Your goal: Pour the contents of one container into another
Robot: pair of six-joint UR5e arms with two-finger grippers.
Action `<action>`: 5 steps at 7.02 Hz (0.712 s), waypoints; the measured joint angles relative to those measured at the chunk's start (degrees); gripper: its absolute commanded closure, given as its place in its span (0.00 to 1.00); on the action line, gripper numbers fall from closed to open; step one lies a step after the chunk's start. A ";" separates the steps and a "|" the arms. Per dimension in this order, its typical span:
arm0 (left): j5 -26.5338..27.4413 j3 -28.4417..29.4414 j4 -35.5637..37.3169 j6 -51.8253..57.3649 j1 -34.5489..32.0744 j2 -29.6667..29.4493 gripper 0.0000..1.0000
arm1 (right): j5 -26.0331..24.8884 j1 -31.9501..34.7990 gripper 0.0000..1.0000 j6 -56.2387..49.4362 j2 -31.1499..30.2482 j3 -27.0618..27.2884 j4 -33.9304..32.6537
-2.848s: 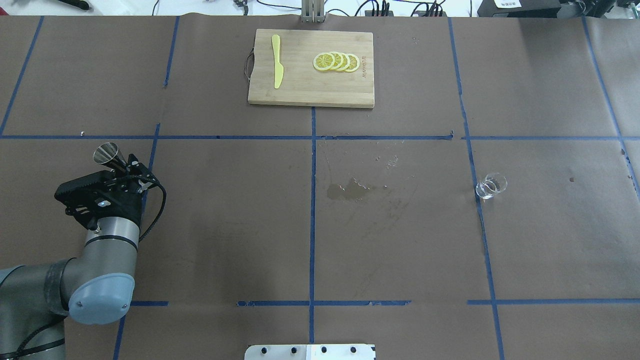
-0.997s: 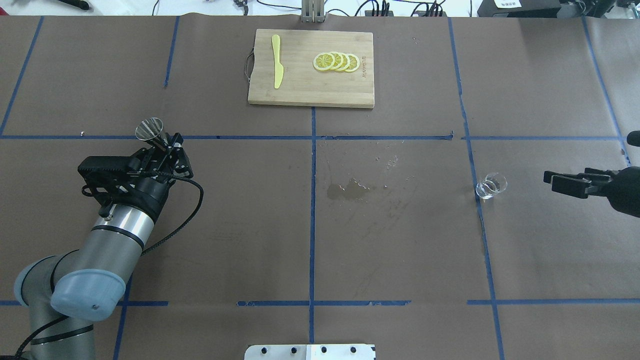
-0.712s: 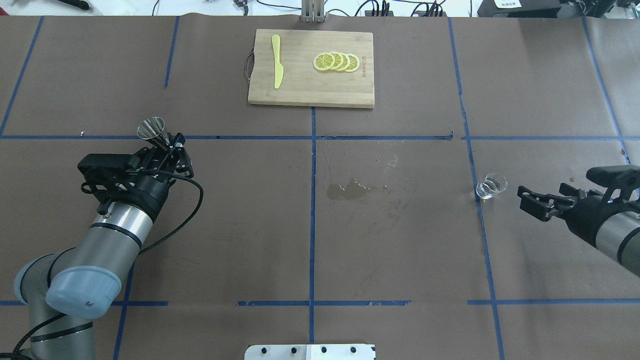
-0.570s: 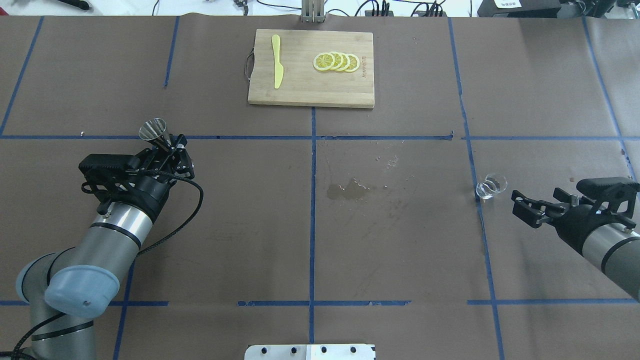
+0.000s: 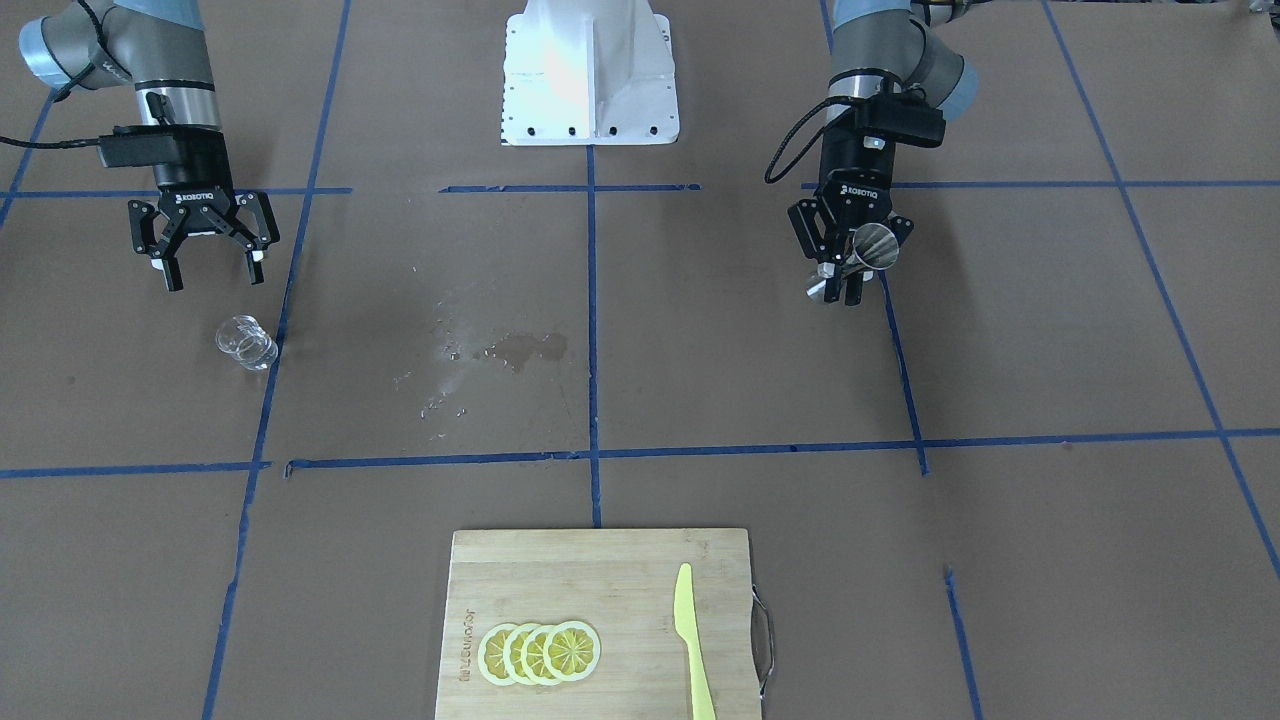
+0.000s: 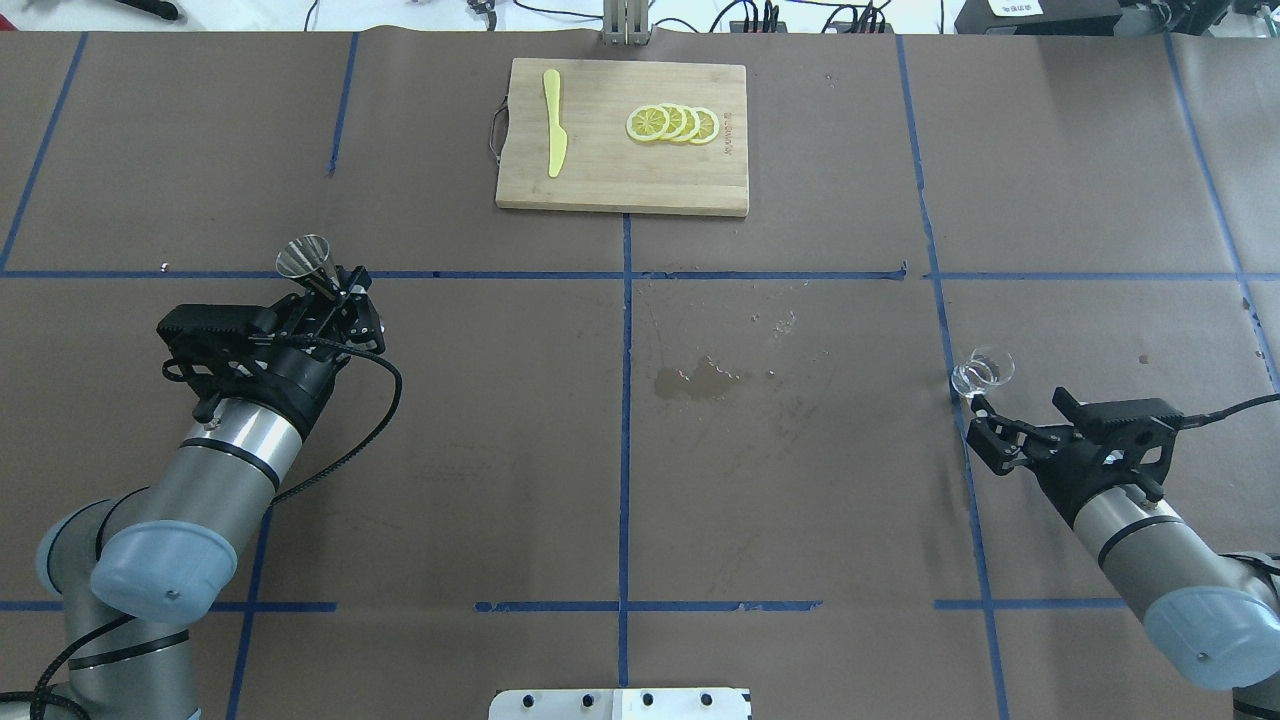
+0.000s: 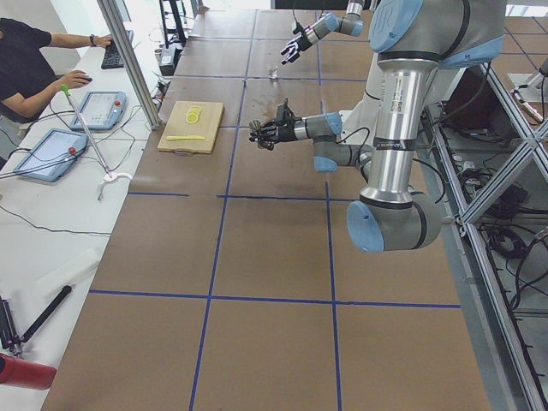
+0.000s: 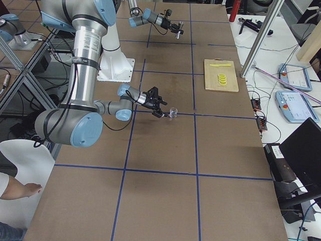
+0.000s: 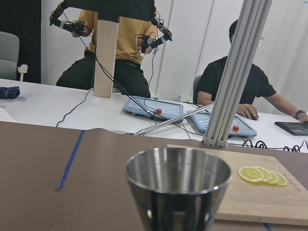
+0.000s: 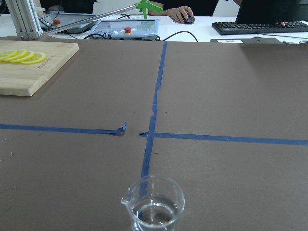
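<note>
The small clear glass cup (image 6: 982,370) stands upright on the brown table at the right, on a blue tape line. In the right wrist view the cup (image 10: 153,204) holds a little clear liquid. My right gripper (image 6: 981,427) is open just on the near side of the cup (image 5: 246,342), with nothing between its fingers, as the front view of the right gripper (image 5: 213,278) also shows. My left gripper (image 6: 338,290) is shut on the waist of the silver jigger (image 6: 305,258) and holds it above the table at the left. The jigger (image 9: 178,187) shows at the bottom middle of the left wrist view, mouth up.
A wooden cutting board (image 6: 600,180) at the far middle carries lemon slices (image 6: 672,124) and a yellow plastic knife (image 6: 553,122). A wet patch (image 6: 695,380) marks the table's middle. The robot's white base (image 5: 590,75) sits at the near edge.
My right arm came in from the right edge and swung round to the near side of the glass cup, gripper open. My left arm carried the jigger forward and right, then held still.
</note>
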 measured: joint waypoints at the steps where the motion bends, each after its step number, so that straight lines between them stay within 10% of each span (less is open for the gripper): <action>1: -0.04 0.07 -0.01 0.00 -0.03 0.00 1.00 | -0.93 -0.15 0.00 -0.13 1.54 -2.01 0.73; 5: -0.07 0.31 -0.02 0.00 -0.26 -0.01 1.00 | -3.41 -0.21 0.00 -1.52 5.57 -8.60 5.41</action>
